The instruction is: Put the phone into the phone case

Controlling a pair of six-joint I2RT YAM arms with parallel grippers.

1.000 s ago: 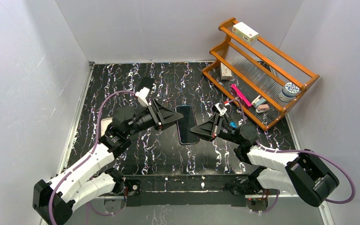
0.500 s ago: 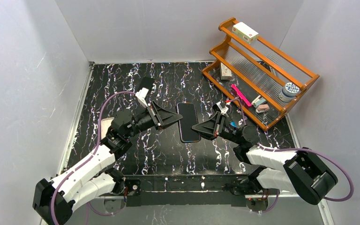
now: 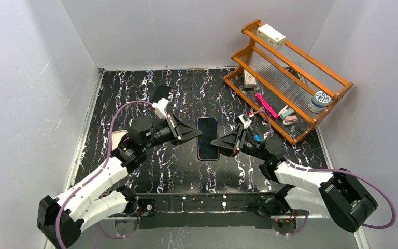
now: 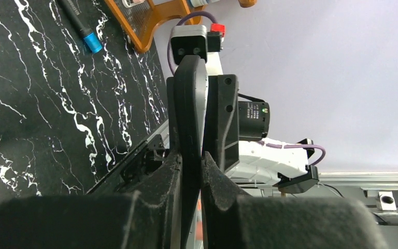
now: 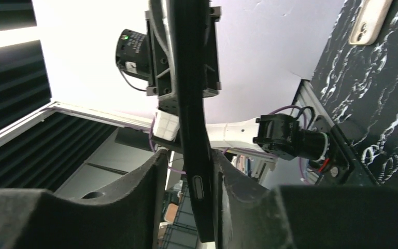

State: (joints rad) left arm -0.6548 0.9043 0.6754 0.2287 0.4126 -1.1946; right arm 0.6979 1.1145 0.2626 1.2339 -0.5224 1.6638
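Looking from the right wrist, I see the cream phone case (image 5: 369, 19) lying flat on the black marbled table (image 3: 186, 88). It sits well behind the left gripper (image 3: 199, 134) and is partly hidden under that arm in the overhead view.

The left gripper reaches toward the middle, and its fingers (image 4: 160, 176) are pressed together on the near long edge of the phone (image 3: 207, 139). On its wrist camera the phone runs edge-on straight out from between the pads, with no gap on either side.

The phone lies screen-up directly ahead of those fingertips, bridging the space to the other arm.

The right gripper (image 3: 214, 143) meets it from the opposite side. Its fingers (image 5: 150, 181) stand apart around the phone's other edge. I can see a sliver of background between one pad and the phone, while the other pad is close against it, so I read that hold as loose, not clamped.

A blue-tipped pen (image 4: 80, 26) lies on the table just beside the right gripper's wrist. A wooden rack (image 3: 303, 55) holding small items stands well beyond that gripper, to its outer side.
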